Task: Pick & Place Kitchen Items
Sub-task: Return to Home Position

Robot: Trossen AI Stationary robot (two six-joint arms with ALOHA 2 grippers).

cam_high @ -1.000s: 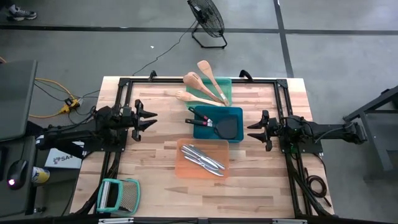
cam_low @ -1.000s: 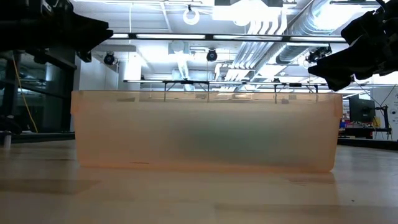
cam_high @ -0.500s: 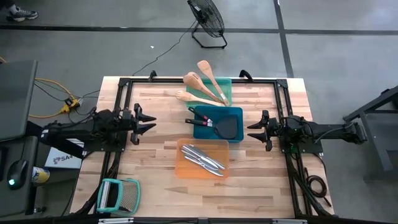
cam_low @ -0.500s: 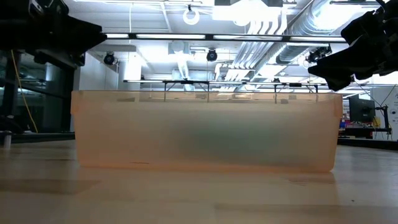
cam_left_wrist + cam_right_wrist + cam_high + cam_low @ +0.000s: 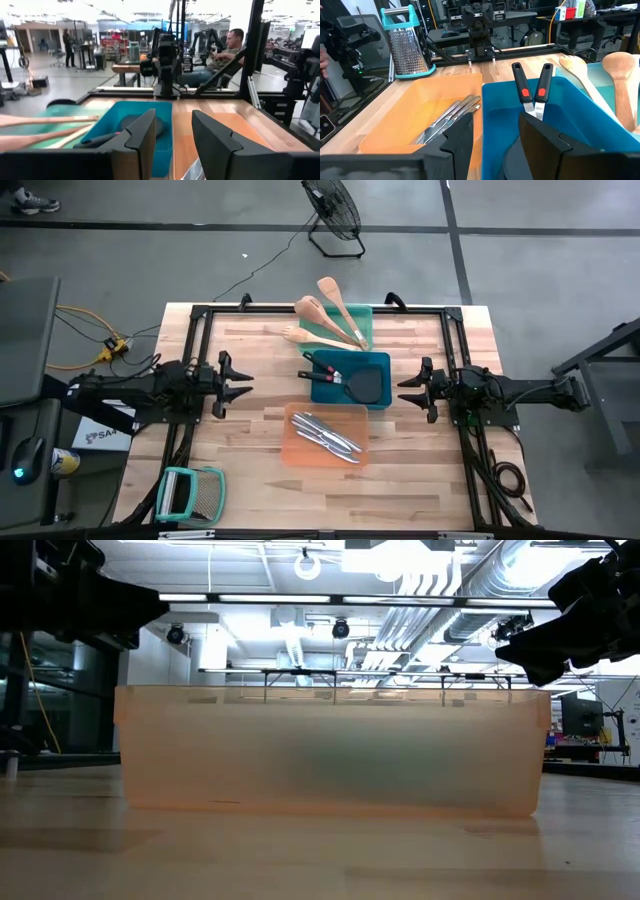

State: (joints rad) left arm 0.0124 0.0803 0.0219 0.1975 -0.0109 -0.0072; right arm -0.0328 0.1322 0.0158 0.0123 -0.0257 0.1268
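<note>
Retracting: the left end effector (image 5: pixel 240 377) had sunk slightly and shifted a little toward the front edge of the worktop (image 5: pixel 260 450) compared with a second earlier; fingers spread wide, nothing between them; the right end effector (image 5: pixel 408 390) was parked on its side, same spot throughout, also wide open and empty; trays and contents hadn't shifted.

Wooden utensils (image 5: pixel 308 307) lay across the green tray (image 5: pixel 365 312) at the far edge, heads overhanging its rim; black spatulas (image 5: pixel 362 385) sat in the blue tray (image 5: pixel 385 365) in the middle; metal utensils (image 5: pixel 325 435) lay in the orange tray (image 5: pixel 305 452) nearest the front; a grater (image 5: pixel 190 492) sat on the left arm's side near the front edge, outside every tray; no loose utensil showed on the bare worktop.

My read: sorting was finished and only homing remained; the left arm looked nearly home, the right already there; collision risk low, both arms well apart from the trays.
</note>
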